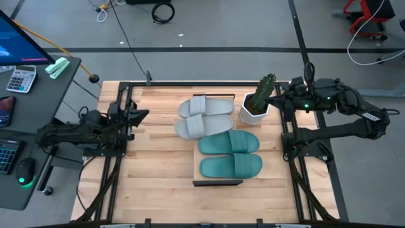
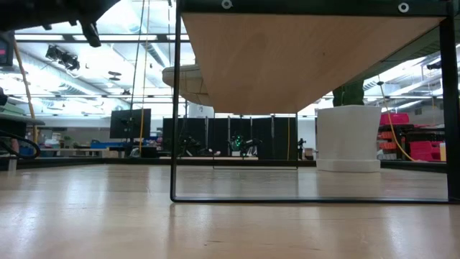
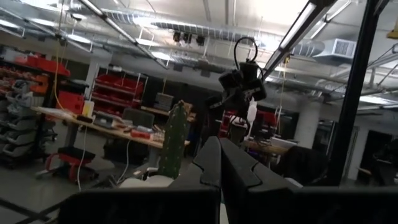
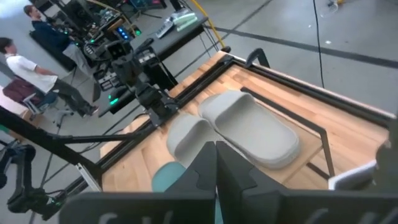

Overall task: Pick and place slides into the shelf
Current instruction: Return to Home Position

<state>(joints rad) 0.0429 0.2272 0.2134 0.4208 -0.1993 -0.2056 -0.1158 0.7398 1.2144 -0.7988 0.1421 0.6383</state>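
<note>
Slides (image 1: 229, 143) atop shelf (image 1: 217, 183) on wood table (image 1: 158, 180); I see L gripper (image 1: 144, 115) & R gripper (image 1: 273, 99) fingers together at the sides, workshop (image 3: 93, 93) behind.

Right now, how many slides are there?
4, all on the shelf: a grey slide at the plant end, another grey slide next, then a teal slide, and a last teal slide at the other end. None seems hidden.

From above, the grey slides (image 1: 204, 106) and teal slides (image 1: 231, 166) cover nearly all of the shelf (image 1: 217, 183) top. In the low view only one grey edge (image 2: 188, 83) overhangs the plank, which hides most of the cactus (image 2: 348, 93). In the right wrist view, the right pincer (image 4: 216, 146) blocks most of a teal slide (image 4: 166, 177).
</note>
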